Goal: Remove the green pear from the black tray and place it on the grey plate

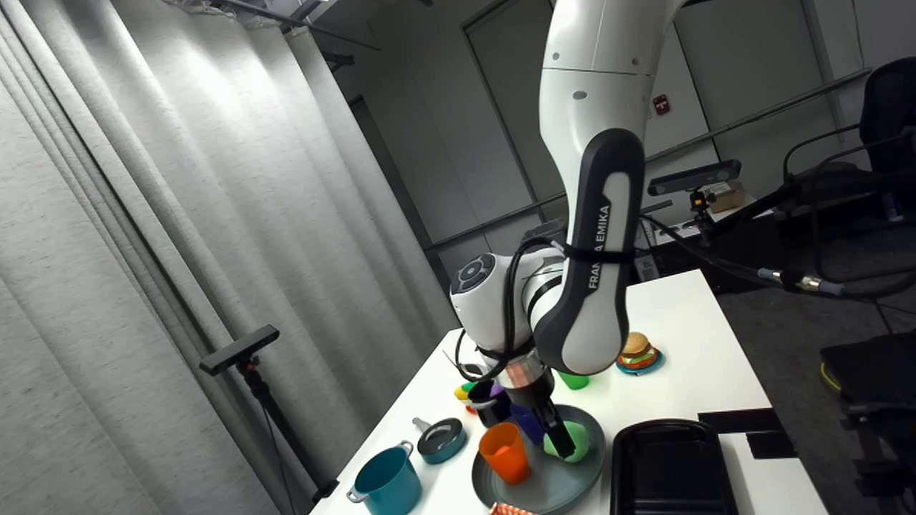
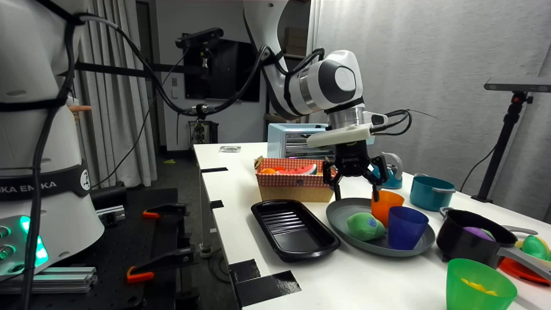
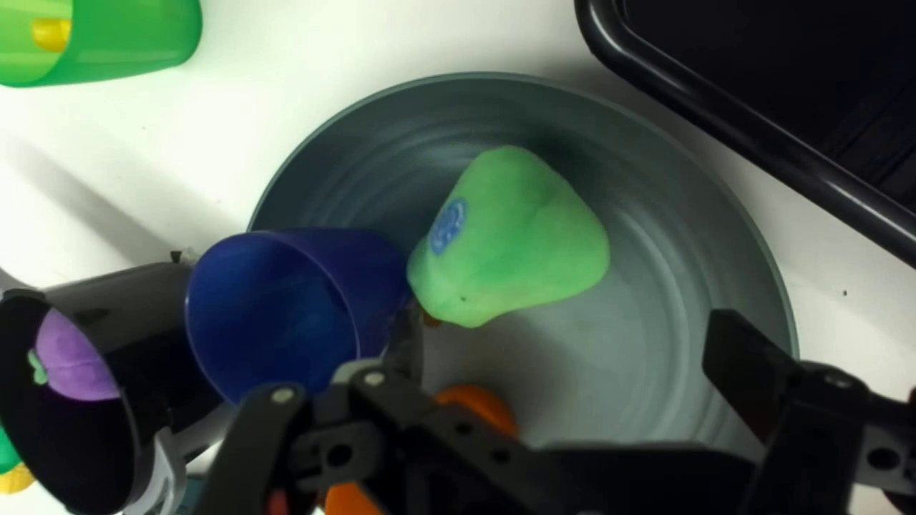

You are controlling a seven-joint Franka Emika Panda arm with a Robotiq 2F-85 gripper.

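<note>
- See green pear [image 3: 526, 236] on grey plate [image 3: 608, 386].
- Note gripper [image 2: 357, 196] over plate, with jaws widely spread, pinching nothing.
- Could tip orange cup [image 2: 386, 203] on plate, by moving sideways before lifting.

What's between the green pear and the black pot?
The blue cup, standing on the grey plate; the wrist view shows it between the green pear and the black pot.

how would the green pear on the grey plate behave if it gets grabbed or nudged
The green pear looks matte rather than glossy, so it probably won't slip easily. Its tapered, lumpy shape suggests it may wobble or roll in a curve. A push toward its narrow end might soon meet the blue cup.
</note>
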